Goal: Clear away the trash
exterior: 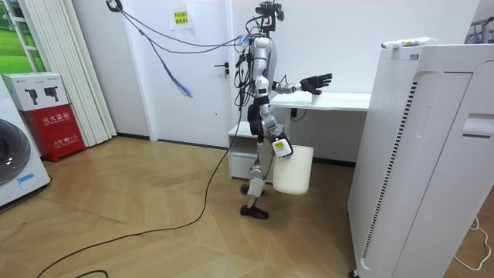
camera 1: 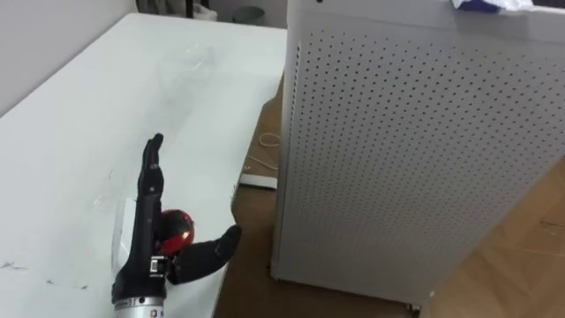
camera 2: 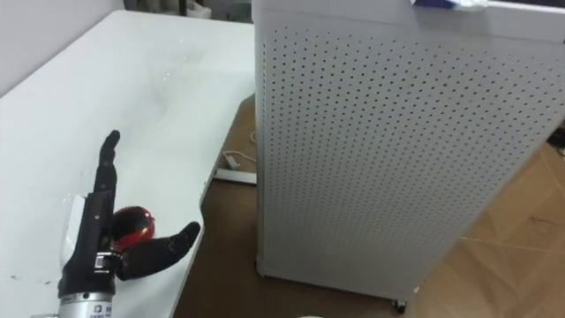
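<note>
Position: robot standing at the end of the white surface (camera 1: 62, 124), facing it. A tall perforated cabinet (camera 1: 415, 150) stands on the floor near the surface's edge on the robot's right.

Left hand (camera 1: 144, 243): extended over the surface, palm sideways, fingers straight, thumb spread wide to the side. It has hold of nothing. The red object (camera 1: 177, 227) is round and glossy with a dark patch, and is presumably the garbage to be picked. It lies on the surface in the fork between thumb and fingers, touching the hand or very nearly so; which of the two cannot be determined. A pale flat scrap (camera 1: 118, 231) lies at the other side of the hand.

Right hand (exterior: 279, 146): hanging low at the robot's side, at the rim of a white bin (exterior: 296, 174). Its fingers grip the rim.

Progress: early. The reach appears complete — the hand is placed at the object. Outstanding, by my reading:
- close fingers and thumb round the red object
- lift it off the surface
- carry it to the bin
- release

Nothing shows as collected, though the bin's inside is hidden.
</note>
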Robot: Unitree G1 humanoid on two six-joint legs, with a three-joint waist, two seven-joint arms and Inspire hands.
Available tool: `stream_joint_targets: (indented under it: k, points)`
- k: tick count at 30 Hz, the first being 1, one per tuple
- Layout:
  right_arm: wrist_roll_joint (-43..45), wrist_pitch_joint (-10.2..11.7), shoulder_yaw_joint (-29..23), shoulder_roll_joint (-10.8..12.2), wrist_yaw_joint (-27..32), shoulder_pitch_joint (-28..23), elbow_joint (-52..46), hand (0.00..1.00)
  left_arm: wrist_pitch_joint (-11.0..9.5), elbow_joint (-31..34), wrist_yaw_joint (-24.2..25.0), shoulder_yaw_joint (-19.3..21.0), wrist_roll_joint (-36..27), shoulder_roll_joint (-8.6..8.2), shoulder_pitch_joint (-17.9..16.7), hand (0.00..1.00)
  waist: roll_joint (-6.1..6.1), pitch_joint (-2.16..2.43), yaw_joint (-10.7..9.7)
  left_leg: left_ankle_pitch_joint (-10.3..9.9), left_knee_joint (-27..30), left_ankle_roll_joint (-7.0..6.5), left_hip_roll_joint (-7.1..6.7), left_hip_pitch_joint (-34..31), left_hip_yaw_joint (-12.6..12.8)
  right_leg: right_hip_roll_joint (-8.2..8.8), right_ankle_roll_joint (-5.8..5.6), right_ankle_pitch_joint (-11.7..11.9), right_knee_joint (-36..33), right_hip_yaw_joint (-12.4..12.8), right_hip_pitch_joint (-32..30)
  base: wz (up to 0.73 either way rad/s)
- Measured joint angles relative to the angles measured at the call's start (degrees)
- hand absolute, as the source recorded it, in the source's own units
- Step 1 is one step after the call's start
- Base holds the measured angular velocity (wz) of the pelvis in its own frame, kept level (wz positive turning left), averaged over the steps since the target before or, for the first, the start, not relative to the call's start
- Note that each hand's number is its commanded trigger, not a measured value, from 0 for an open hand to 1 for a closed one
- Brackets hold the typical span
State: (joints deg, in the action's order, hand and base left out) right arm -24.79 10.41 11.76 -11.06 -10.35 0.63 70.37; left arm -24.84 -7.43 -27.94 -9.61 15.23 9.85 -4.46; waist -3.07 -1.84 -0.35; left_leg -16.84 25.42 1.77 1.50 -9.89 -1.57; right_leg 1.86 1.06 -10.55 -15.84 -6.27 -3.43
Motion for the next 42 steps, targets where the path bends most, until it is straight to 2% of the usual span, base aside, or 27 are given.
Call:
stream_joint_targets:
  k: [1, 2, 5, 6, 11, 14, 16, 23, 35, 42]
  points:
    - [-0.1, -0.5, 0.0, 0.2, 0.4, 0.0, 0.3, 1.0, 0.0, -0.1, -0.1, -0.3, 0.0, -0.19, 0.7, 0.0, -0.15, 0.24, 0.7, 3.2, -2.0, -1.59, 0.69, -1.5, 1.8, 0.3, -1.11, -1.0, -1.0, 0.2, -1.0, 0.2]
    - [0.1, -0.6, 0.5, 0.3, 0.2, -0.5, 0.1, 1.0, 0.0, -0.2, -0.7, -0.7, 0.0, -0.13, 0.2, 0.0, -0.61, 0.39, 1.6, 3.5, -2.4, -2.11, 0.64, -1.3, 2.5, 0.5, -1.31, -1.1, -0.8, -1.0, -1.3, 0.0]
    - [0.6, -0.5, 0.5, 0.3, -0.5, -0.8, -1.9, 1.0, 0.0, -0.2, -1.3, -0.7, 0.0, 0.72, -0.6, 0.0, -1.06, 0.53, 2.3, 3.5, -2.4, -2.14, 0.17, -1.4, 2.5, 0.45, -1.32, -1.1, 0.0, -2.4, -1.4, -0.07]
    - [0.8, -0.5, 0.6, 0.3, -0.7, -0.8, -1.9, 1.0, 0.0, -0.2, -1.4, -0.7, 0.0, 0.7, -0.6, 0.0, -0.94, 0.62, 2.2, 3.5, -2.8, -2.18, -0.23, -1.4, 2.5, 0.46, -1.34, -1.1, 0.2, -2.4, -1.2, 0.0]
    - [0.8, -0.5, 0.5, 0.1, -1.6, -2.0, -2.7, 1.0, 0.0, -0.4, -2.1, -0.7, 0.2, 0.86, -0.8, 0.0, -0.58, 0.87, 2.3, 3.6, -4.0, -2.12, -0.25, 0.3, 2.7, 0.34, -1.34, -1.1, 0.2, -2.3, 0.2, -0.01]
    - [1.4, -0.5, 0.4, -0.1, -1.6, -2.2, -2.7, 1.0, -0.1, -1.7, -2.8, -0.7, 0.2, 1.46, -1.7, 0.0, 0.06, 1.34, 2.2, 3.6, -4.2, -2.06, -0.27, 0.6, 2.8, 0.29, -1.32, -1.1, 0.3, -2.3, 0.3, -0.02]
    - [1.4, -0.5, 0.3, -0.1, -1.4, -2.4, -2.7, 1.0, -0.1, -1.9, -2.8, -0.7, 0.2, 1.48, -2.7, 0.0, 0.19, 1.41, 2.2, 3.7, -4.3, -2.0, -0.31, 0.6, 2.7, 0.27, -1.31, -1.1, 0.5, -2.5, 0.4, 0.04]
    - [1.3, -0.5, 0.7, -0.1, -1.4, -2.2, -2.7, 1.0, -0.1, -3.4, -2.9, -0.7, 0.2, 2.05, -3.3, 0.0, 0.21, 1.42, 2.6, 3.7, -4.3, -1.96, -0.34, 0.6, 2.6, 0.23, -1.29, -1.0, 1.2, -2.8, 0.4, 0.02]
    - [1.3, -0.5, 1.7, 0.0, -1.1, -2.4, -2.9, 1.0, -0.1, -3.9, -2.9, -1.1, -0.8, 2.06, -4.4, 0.0, 0.2, 1.27, 2.4, 3.9, -6.4, -1.91, -0.45, 1.7, 3.5, 0.6, -1.29, -1.0, 1.6, -3.7, 0.6, -0.02]
    - [2.5, -0.5, 1.7, 0.4, -1.6, -2.4, -4.2, 1.0, -0.1, -6.3, -0.5, -1.4, -3.6, 1.8, -5.3, 0.0, -1.7, 0.97, 2.4, 4.2, -7.1, -1.84, -0.41, 2.1, 4.1, 0.62, -1.29, -1.0, 2.2, -3.5, 0.7, -0.04]
